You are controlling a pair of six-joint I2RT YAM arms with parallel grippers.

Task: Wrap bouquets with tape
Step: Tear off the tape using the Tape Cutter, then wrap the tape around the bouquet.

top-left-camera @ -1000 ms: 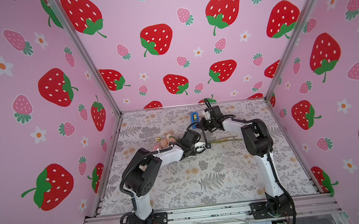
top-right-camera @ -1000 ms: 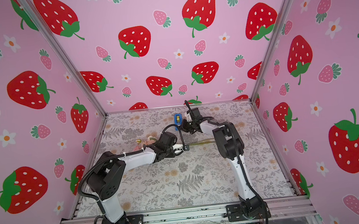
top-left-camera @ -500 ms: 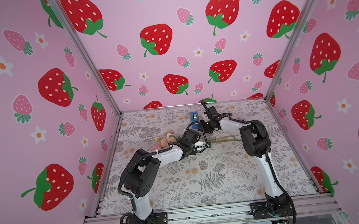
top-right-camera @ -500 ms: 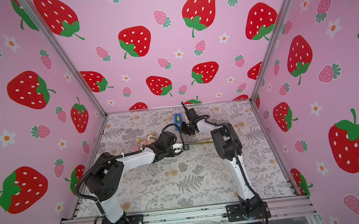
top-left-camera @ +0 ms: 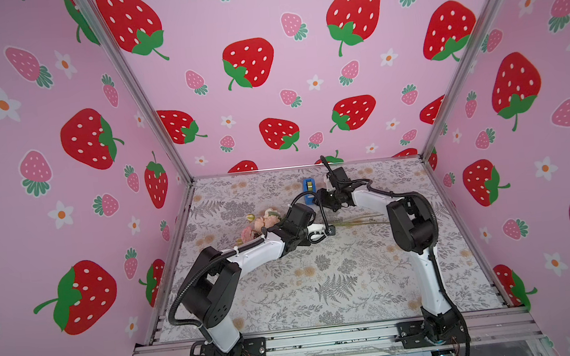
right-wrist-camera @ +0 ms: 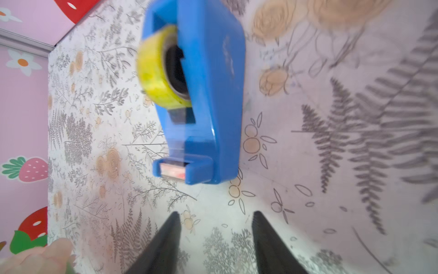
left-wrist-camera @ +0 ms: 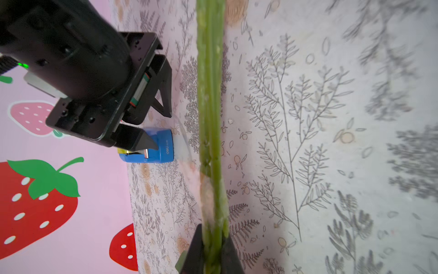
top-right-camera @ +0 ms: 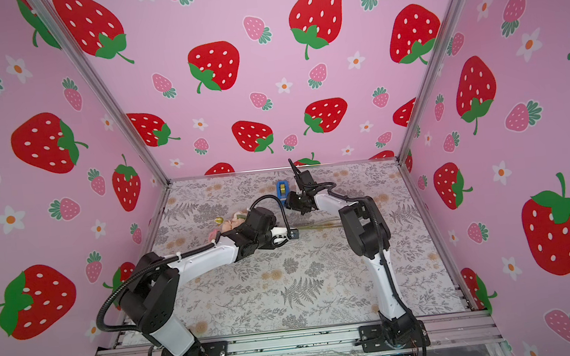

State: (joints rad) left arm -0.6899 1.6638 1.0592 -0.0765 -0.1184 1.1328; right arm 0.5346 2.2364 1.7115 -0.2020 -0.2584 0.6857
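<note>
1. The left gripper is clenched on the bouquet, pinching the long green stems between its jaws; in the left wrist view the stems run straight out from the fingertips across the counter.
2. A pale, cloudy patch covers the stems just ahead of the left gripper; what it is I cannot tell.
3. In both top views the bouquet's pink and cream flower heads lie behind the left wrist, towards the left wall; the stems stretch the other way, towards the right arm's elbow, low over the counter.
4. The right gripper is released; its two black fingers stand apart with only the printed counter between them.
5. The tape sits on the counter just beyond the right gripper's fingertips, not between them; the yellow roll shows in the blue dispenser, and the cutter end faces the gripper.
6. In both top views the tape is near the back wall, just beside the right gripper and apart from the stems.
7. In the left wrist view one right finger overlaps the blue dispenser; whether they touch I cannot tell.
</note>
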